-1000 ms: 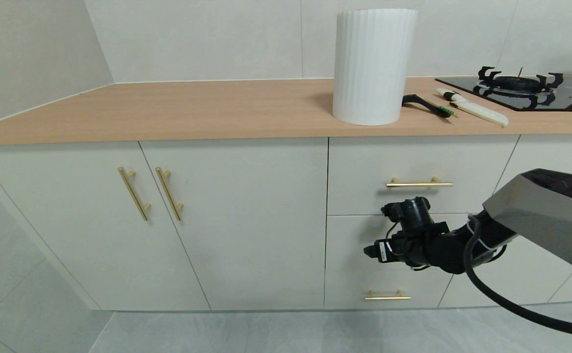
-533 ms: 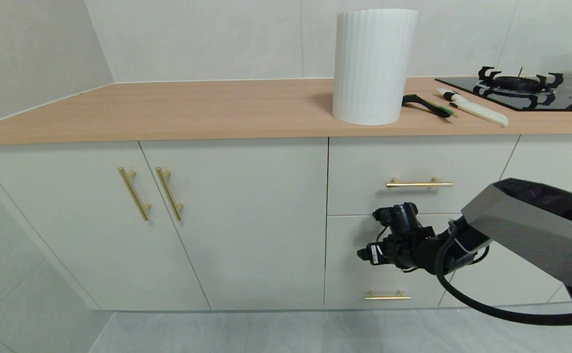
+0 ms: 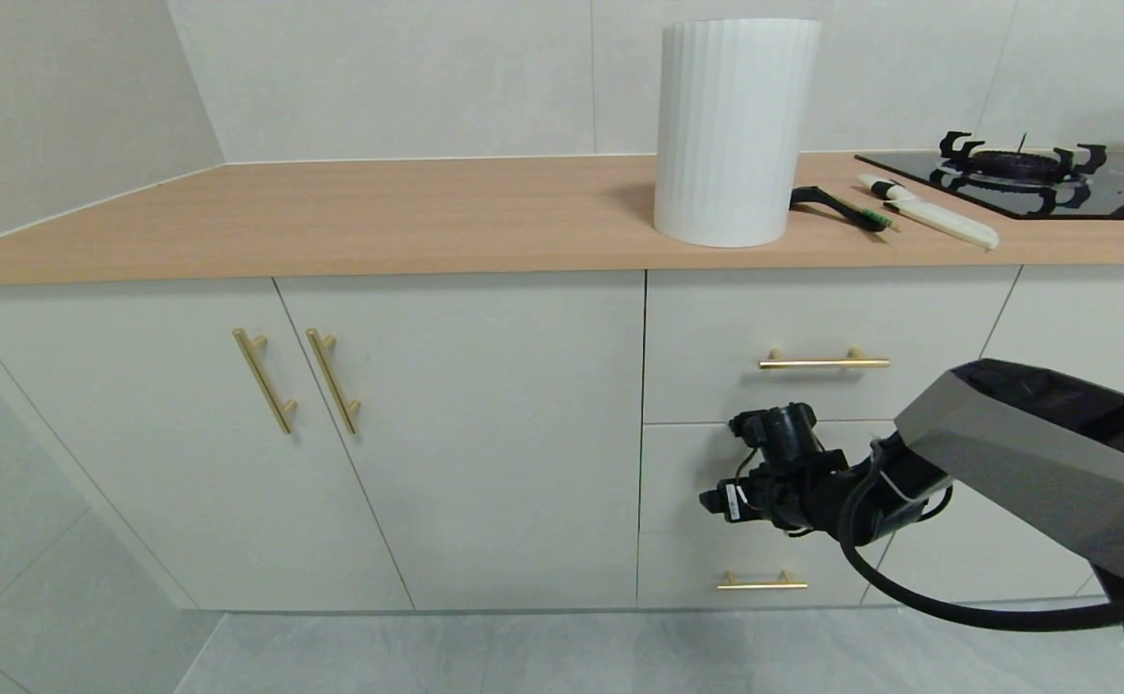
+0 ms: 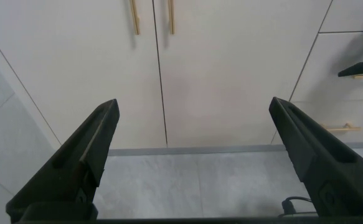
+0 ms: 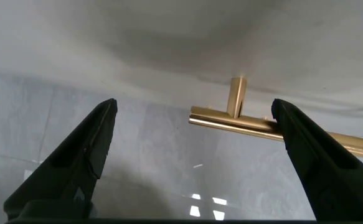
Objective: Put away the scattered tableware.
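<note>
Black fingers of our left gripper [image 4: 192, 111] stand wide apart facing the doors [image 4: 162, 68], idle, we judge. Our right gripper [image 3: 764, 472], equally wide, points at a drawer handle [image 5: 243, 122] just ahead, probably to open storage. Knife [image 3: 928, 217] and tool [image 3: 837, 205] lie on the counter [image 3: 379, 217], well above it. The canister [image 3: 735, 130] hides the tool's end.

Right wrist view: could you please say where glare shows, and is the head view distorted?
Right wrist view: light patches glare on the glossy floor under the brass drawer handle; head view: the upright cabinet door handles look slanted, a wide-angle effect.
</note>
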### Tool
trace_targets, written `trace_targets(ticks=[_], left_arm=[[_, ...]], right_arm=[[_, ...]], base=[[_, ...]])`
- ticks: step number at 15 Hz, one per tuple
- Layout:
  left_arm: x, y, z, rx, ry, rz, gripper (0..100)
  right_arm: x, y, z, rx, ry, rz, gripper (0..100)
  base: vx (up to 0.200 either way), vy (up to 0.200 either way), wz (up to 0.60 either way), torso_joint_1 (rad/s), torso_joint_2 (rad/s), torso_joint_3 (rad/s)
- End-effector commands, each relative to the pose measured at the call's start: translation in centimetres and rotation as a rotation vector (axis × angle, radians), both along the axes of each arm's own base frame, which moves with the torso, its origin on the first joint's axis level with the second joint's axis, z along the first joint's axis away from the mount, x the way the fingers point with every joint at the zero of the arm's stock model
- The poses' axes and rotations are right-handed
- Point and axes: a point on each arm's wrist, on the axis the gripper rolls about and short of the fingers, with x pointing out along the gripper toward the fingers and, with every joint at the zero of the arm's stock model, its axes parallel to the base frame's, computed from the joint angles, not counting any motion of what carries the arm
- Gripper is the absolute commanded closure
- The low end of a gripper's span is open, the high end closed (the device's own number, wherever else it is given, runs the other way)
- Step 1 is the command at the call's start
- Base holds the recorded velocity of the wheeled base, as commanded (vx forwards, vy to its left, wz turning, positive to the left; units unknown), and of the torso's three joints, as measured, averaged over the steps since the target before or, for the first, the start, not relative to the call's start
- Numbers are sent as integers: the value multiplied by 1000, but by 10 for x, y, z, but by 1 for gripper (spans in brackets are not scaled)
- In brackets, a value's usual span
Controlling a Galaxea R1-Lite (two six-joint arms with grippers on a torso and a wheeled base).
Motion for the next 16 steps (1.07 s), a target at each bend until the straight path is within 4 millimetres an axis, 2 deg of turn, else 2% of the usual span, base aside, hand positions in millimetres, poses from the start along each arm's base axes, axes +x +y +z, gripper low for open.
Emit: trace_targets(ticks=[1, 10, 11, 13, 15, 16], left_arm=[[0, 0, 0, 0, 1, 1, 0], [0, 0, 0, 0, 1, 1, 0], [0, 0, 0, 0, 1, -1, 0], [0, 0, 0, 0, 1, -1, 0], [0, 0, 0, 0, 1, -1, 0], [0, 0, 0, 0, 1, -1, 0]], right_arm=[[-2, -1, -3, -9, 27, 0, 0], [-7, -2, -10, -26, 74, 7, 0], [-16, -1, -3, -26, 75, 15, 0], [-40, 0, 27, -19, 61, 43, 0], [-66, -2, 70, -14, 63, 71, 0], [-72, -2, 80, -14, 65, 76, 0]], base=[[0, 0, 0, 0, 0, 0], [0, 0, 0, 0, 0, 0], [0, 0, 0, 0, 0, 0], [0, 0, 0, 0, 0, 0], [0, 0, 0, 0, 0, 0], [0, 0, 0, 0, 0, 0]])
